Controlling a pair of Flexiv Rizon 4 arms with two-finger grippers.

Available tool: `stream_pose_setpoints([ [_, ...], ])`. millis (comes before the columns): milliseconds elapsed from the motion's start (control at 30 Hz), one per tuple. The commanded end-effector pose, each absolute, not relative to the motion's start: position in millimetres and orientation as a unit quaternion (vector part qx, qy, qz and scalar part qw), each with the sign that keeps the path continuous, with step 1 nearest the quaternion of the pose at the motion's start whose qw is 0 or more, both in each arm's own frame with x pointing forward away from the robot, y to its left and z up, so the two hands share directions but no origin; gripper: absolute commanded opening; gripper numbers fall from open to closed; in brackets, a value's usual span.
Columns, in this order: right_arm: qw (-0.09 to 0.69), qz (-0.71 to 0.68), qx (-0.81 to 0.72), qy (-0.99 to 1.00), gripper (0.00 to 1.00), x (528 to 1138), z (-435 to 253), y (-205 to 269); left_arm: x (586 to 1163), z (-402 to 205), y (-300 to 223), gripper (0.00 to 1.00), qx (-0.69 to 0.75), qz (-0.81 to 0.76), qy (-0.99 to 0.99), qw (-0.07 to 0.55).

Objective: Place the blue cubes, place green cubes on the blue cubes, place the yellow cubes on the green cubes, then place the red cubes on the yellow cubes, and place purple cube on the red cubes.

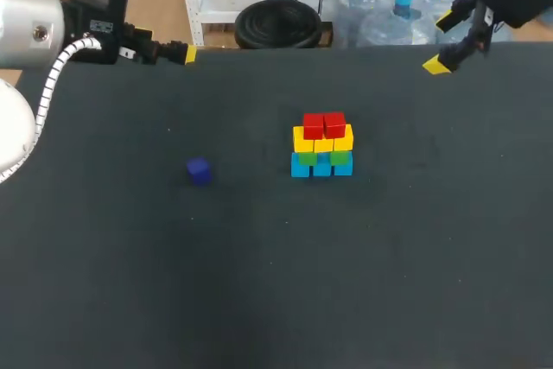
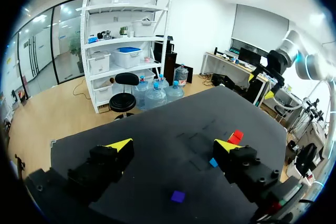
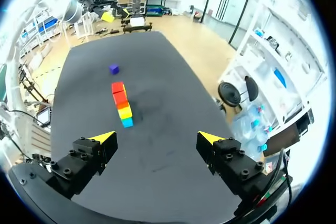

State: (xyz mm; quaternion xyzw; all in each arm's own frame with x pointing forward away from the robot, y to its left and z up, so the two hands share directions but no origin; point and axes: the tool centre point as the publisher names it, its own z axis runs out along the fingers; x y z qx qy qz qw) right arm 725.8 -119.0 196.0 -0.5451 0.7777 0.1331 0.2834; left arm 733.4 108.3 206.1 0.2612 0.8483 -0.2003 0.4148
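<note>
Head: stack [image 1: 322,146] mid-frame, 3 blue, 3 yellow, 2 red, green row half hidden with 2 showing; 1 purple cube [image 1: 199,170] alone to its left; right gripper [image 1: 441,42] upper right, spread | Left wrist: left gripper [image 2: 173,145] gaping, empty; stack mostly behind one finger | Right wrist: right gripper agape, holding nothing; stack and purple cube ahead, tiers hard to count

Arms drawn apart — one at each far corner.
Left gripper [image 2: 173,145] and right gripper [image 3: 156,138] — fingers spread wide.
</note>
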Motion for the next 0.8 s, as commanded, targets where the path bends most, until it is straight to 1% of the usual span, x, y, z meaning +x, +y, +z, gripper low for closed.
stream_pose_setpoints([
  [33, 0.357, 0.065, -0.496, 0.789, 1.00, 723.8, 195.5, -116.7, 734.3, 204.9, 109.5, 1.00, 0.263, -0.203, 0.846, 0.416],
  [200, 0.418, 0.087, -0.437, 0.792, 1.00, 733.9, 188.6, -104.4, 734.3, 204.9, 109.5, 1.00, 0.263, -0.203, 0.846, 0.416],
  [333, 0.450, 0.096, -0.391, 0.797, 1.00, 739.1, 187.4, -101.9, 734.3, 204.9, 109.5, 1.00, 0.263, -0.203, 0.846, 0.416],
  [467, 0.463, 0.092, -0.371, 0.800, 1.00, 745.4, 192.1, -107.3, 734.3, 204.9, 109.5, 1.00, 0.263, -0.203, 0.846, 0.416],
  [800, 0.463, 0.088, -0.374, 0.799, 1.00, 746.1, 194.1, -108.9, 734.3, 204.9, 109.5, 1.00, 0.263, -0.203, 0.846, 0.416],
])
